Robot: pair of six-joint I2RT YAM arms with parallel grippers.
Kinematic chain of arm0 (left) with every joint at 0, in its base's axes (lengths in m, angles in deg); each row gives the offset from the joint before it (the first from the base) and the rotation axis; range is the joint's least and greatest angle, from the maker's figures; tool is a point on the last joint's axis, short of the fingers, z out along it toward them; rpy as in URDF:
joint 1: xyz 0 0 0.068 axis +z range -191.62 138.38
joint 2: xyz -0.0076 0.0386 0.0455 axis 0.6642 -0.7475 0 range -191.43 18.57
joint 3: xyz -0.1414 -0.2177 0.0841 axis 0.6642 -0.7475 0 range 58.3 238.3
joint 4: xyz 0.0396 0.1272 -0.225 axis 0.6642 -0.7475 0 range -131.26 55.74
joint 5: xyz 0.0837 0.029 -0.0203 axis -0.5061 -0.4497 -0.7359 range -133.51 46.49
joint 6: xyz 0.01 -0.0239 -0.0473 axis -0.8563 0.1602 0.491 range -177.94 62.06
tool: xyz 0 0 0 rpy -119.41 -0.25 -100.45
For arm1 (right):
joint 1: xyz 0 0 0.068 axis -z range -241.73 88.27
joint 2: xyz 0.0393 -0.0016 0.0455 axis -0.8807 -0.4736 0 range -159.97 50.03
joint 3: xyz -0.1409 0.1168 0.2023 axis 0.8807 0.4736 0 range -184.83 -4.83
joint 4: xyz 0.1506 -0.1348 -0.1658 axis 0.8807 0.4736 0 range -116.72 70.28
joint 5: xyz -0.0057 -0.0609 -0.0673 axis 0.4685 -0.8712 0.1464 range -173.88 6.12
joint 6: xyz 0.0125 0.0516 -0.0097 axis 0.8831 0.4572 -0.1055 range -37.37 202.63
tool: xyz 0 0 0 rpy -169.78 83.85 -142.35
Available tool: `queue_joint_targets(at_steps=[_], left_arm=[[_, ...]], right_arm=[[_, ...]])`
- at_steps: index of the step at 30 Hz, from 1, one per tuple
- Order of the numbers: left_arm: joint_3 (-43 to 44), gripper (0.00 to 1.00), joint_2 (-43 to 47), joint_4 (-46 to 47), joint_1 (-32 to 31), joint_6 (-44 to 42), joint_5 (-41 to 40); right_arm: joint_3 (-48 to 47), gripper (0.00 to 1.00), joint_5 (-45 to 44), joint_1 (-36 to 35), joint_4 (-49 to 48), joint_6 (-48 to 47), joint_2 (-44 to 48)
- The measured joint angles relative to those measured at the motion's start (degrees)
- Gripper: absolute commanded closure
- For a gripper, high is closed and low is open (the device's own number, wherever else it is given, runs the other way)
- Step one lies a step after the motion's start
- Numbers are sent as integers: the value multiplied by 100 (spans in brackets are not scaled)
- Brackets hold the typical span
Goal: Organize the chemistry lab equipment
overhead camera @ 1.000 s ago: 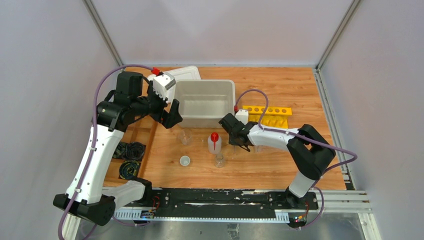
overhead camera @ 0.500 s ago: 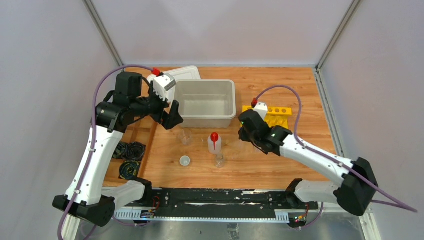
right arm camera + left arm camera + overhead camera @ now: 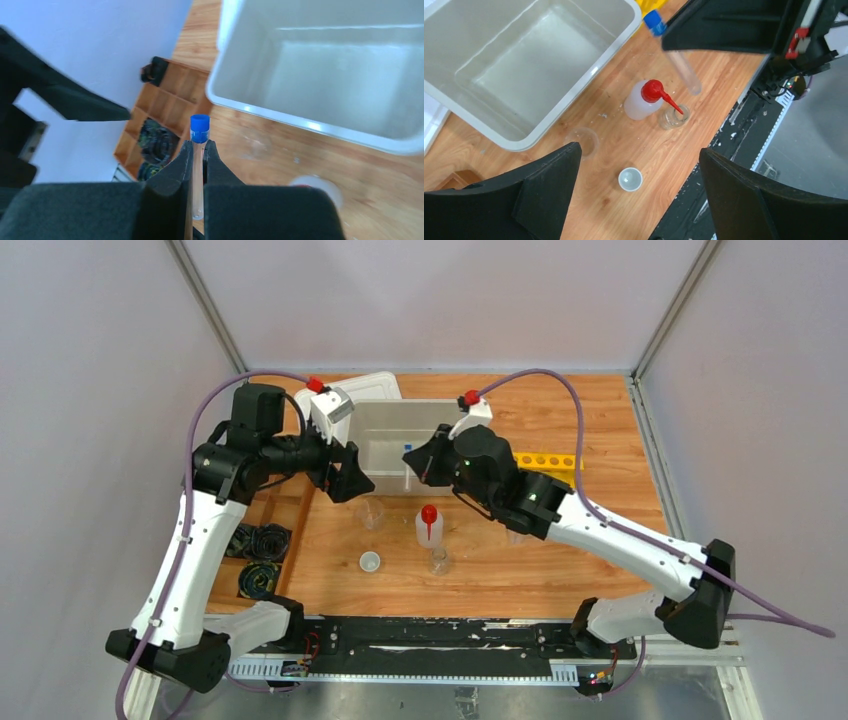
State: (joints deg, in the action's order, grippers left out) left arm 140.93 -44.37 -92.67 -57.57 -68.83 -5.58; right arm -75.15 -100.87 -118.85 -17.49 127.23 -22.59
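Note:
My right gripper [image 3: 418, 468] [image 3: 199, 146] is shut on a clear blue-capped test tube [image 3: 199, 131] [image 3: 680, 64] [image 3: 407, 462], held in the air at the white bin's [image 3: 410, 403] front right edge. My left gripper [image 3: 345, 468] [image 3: 639, 150] hangs open and empty by the bin's left front corner. Below it on the table stand a white squeeze bottle with a red nozzle [image 3: 428, 524] [image 3: 641, 100], a clear beaker [image 3: 371, 512] [image 3: 583, 141], a small glass flask [image 3: 438, 560] [image 3: 673, 116] and a tiny white cup [image 3: 370, 561] [image 3: 630, 179].
A yellow tube rack [image 3: 552, 460] lies right of the bin, partly behind my right arm. A wooden compartment tray with black cable coils [image 3: 262, 542] [image 3: 159, 137] sits at the left edge. A white lid [image 3: 372, 386] lies behind the bin.
My right arm swung up and left from the table beside the rack to the bin's front edge, its jaws closing on the test tube. The left gripper barely shifted.

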Motion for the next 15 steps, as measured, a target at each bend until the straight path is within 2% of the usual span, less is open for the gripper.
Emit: queue_joint_targets(at_steps=[8, 12, 15], left_arm=[[0, 23, -109, 0, 0, 221, 286], [0, 38, -142, 0, 0, 273, 424], [0, 55, -201, -2, 0, 284, 525]], right_arm=[[-717, 100, -20, -599, -973, -251, -890], [-785, 100, -109, -728, -1296, -317, -986], [-785, 100, -170, -800, -1469, -363, -984]])
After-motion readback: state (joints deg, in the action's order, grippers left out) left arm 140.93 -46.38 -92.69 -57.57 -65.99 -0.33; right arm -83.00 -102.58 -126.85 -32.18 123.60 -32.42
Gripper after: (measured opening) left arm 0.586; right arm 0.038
